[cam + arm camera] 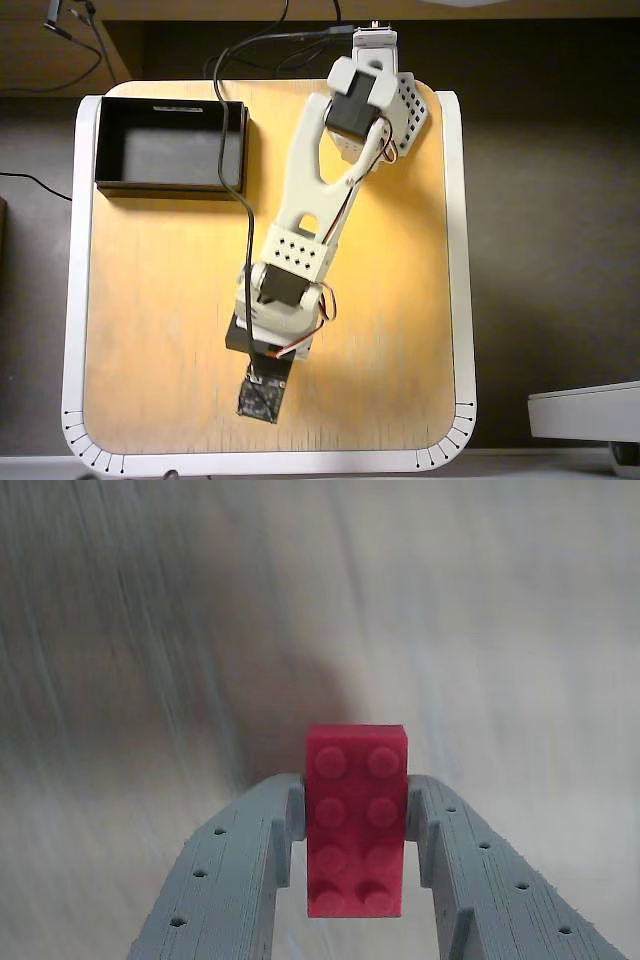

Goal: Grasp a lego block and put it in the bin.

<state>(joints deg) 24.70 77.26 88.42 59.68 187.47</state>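
Both jaws press the lego block (pixel 356 820) from either side, holding it.

lego block (pixel 356 820): one
bin (pixel 100 150): one
arm (pixel 310 200): one
counter (pixel 400 300): one
black cable (pixel 232 150): one on the counter
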